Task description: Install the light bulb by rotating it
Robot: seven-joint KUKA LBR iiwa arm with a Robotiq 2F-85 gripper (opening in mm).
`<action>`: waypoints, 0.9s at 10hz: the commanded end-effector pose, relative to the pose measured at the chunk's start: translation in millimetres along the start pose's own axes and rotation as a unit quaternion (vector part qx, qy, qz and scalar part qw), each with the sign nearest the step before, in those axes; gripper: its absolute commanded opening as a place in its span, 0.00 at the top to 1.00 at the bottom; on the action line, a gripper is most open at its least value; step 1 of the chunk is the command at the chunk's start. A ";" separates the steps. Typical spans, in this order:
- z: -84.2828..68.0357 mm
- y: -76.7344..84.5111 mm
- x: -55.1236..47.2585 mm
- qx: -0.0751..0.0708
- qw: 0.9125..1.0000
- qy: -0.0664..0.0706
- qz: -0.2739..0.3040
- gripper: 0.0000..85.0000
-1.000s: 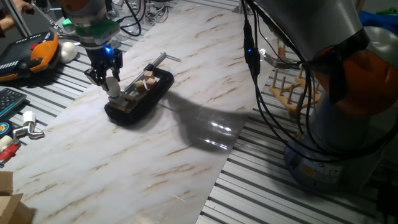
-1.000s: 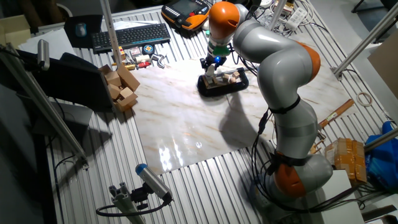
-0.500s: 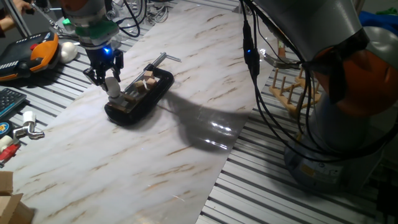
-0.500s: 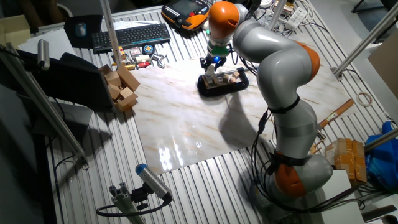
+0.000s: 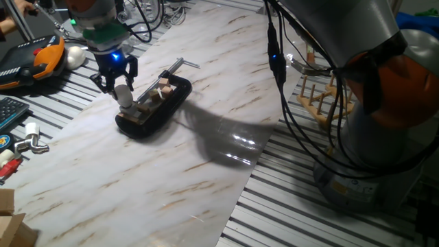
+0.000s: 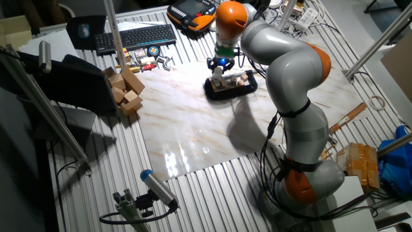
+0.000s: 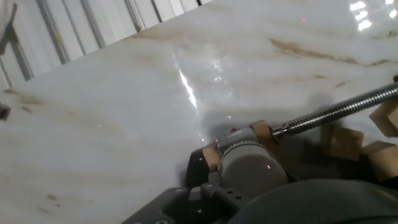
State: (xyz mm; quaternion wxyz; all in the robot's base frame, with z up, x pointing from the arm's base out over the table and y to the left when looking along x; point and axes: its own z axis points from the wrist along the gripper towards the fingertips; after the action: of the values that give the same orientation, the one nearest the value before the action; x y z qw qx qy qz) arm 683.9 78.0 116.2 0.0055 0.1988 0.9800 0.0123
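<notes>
One large grey and orange arm (image 6: pixel 283 71) reached across the marble counter (image 5: pixel 206 165) to a black tray (image 5: pixel 152 104) near its far edge, and the claw (image 5: pixel 122 92) hung directly above the tray's near end. Between its fingers stood the light bulb (image 5: pixel 124 94), upright, the claw apparently closed on the globe while the grey base pointed down toward a wooden mount in the tray. Small wooden blocks (image 5: pixel 161 88) lay just beside it, and a threaded metal rod (image 7: pixel 339 111) ran off to the side. To do the screwing well, the arm would probably need to keep the bulb's axis plumb over the socket, press down only lightly, and turn slowly so the thread caught rather than crossed. From the hand view the bulb (image 7: pixel 252 165) took up a small part of the lower middle, blurred, and the socket itself showed partly just beyond it; whether the thread had engaged at all could not be told.
</notes>
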 end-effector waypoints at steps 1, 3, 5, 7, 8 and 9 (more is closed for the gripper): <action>0.8 0.0 0.3 -0.002 0.999 0.000 0.045 1.00; 0.3 -0.1 0.4 -0.002 0.997 -0.002 0.071 1.00; 0.2 -0.1 0.4 -0.001 0.995 -0.002 0.099 1.00; 0.4 -0.3 0.4 -0.003 0.991 -0.002 0.137 1.00; 0.8 -0.4 0.5 -0.004 0.989 -0.001 0.150 1.00; 0.8 -0.3 0.6 -0.005 0.986 -0.001 0.167 1.00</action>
State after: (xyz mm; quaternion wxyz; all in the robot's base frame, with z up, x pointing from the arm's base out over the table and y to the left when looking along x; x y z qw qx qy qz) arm 683.4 78.0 115.5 0.0052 0.3479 0.9373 0.0186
